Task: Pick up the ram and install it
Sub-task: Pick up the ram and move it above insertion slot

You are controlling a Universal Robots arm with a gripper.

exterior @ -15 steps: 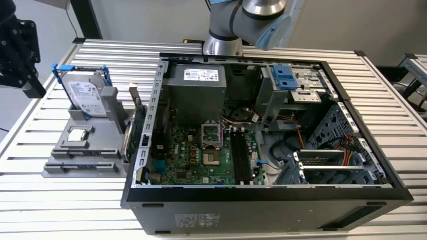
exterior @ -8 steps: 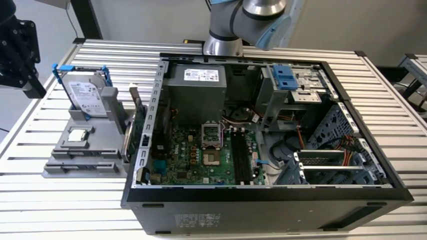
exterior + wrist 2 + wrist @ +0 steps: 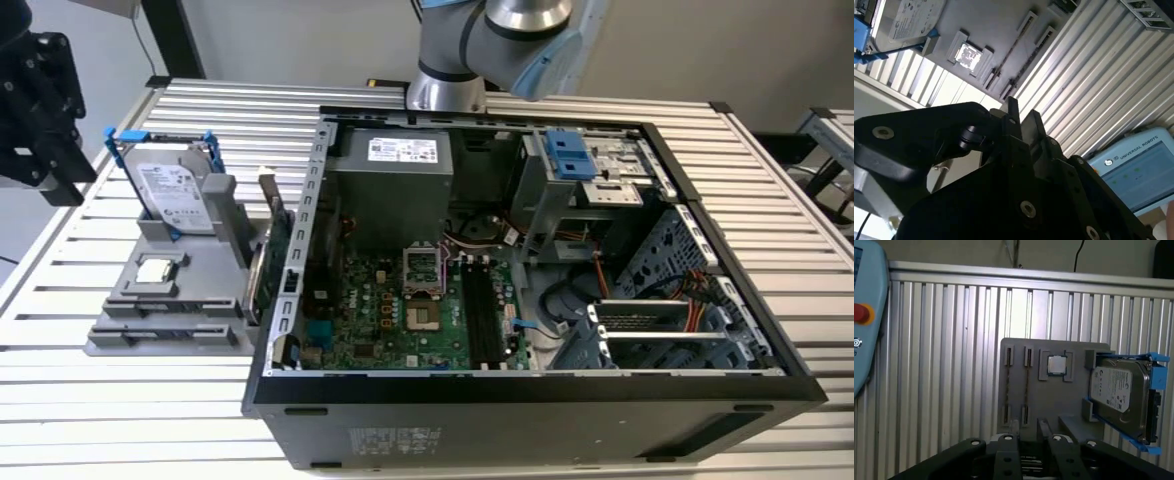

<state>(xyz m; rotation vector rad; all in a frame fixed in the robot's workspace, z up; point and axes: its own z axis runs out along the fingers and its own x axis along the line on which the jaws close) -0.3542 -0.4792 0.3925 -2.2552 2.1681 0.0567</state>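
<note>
The ram (image 3: pixel 1026 385) is a thin dark stick standing edge-on in a slot of the grey parts holder (image 3: pixel 1054 405); a second thin stick (image 3: pixel 1007 385) stands in the slot beside it. My gripper (image 3: pixel 1031 442) hovers well clear of the holder's near edge, open, with nothing between its black fingers (image 3: pixel 1013 112). In the exterior view the holder (image 3: pixel 174 320) lies on the table at the exterior view's left of the open computer case (image 3: pixel 534 380). The motherboard's long black memory slots (image 3: pixel 483 312) lie inside the case. The arm's base (image 3: pixel 467 60) rises behind the case.
A silver hard drive in a blue frame (image 3: pixel 174 195) and a small square chip (image 3: pixel 158 268) sit on the holder. A green card (image 3: pixel 274 250) stands upright between holder and case. A pale blue teach pendant (image 3: pixel 864 320) lies on the slatted table. My black gripper (image 3: pixel 34 100) hangs at the exterior view's left edge.
</note>
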